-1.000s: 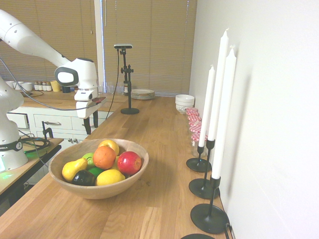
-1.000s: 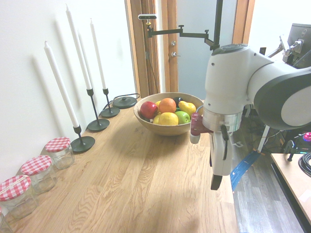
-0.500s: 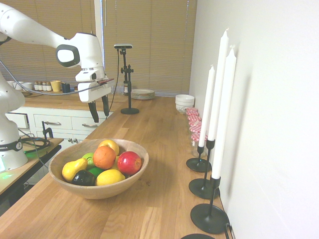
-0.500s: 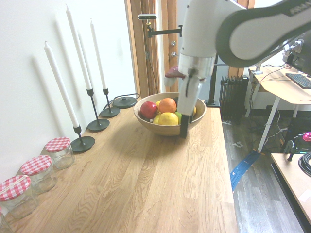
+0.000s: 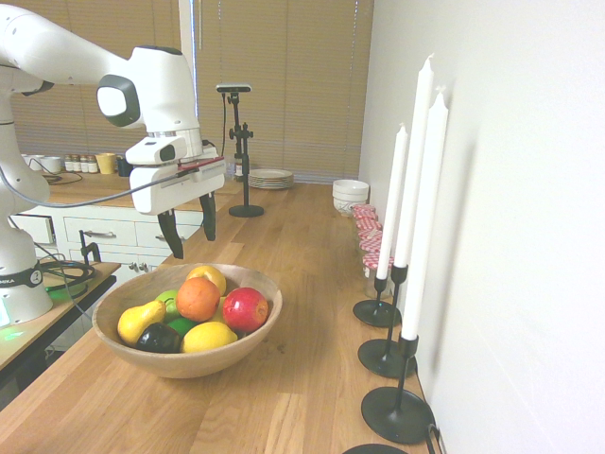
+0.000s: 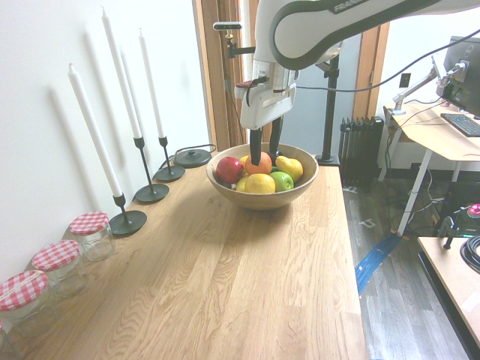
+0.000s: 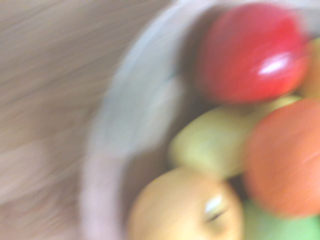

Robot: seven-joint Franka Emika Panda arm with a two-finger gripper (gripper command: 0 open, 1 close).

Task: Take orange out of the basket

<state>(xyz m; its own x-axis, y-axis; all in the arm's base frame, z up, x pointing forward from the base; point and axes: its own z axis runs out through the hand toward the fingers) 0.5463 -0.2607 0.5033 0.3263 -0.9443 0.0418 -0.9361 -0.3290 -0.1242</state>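
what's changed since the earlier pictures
The robot's black-fingered claw has swung in from the counter's edge to above the wide light-brown wooden bowl, open and holding nothing. The round orange fruit and the shiny red apple stayed put in the bowl.

Orange [image 5: 198, 299]: round, deep orange, matte skin — whole, resting on top of other fruit near middle of basket, higher than its neighbors, upper side exposed. Basket [image 5: 121, 348]: wide, shallow round bowl of light brown wood — smooth sides, upright on wooden counter, near counter's edge, filled with fruit up to and above its rim.
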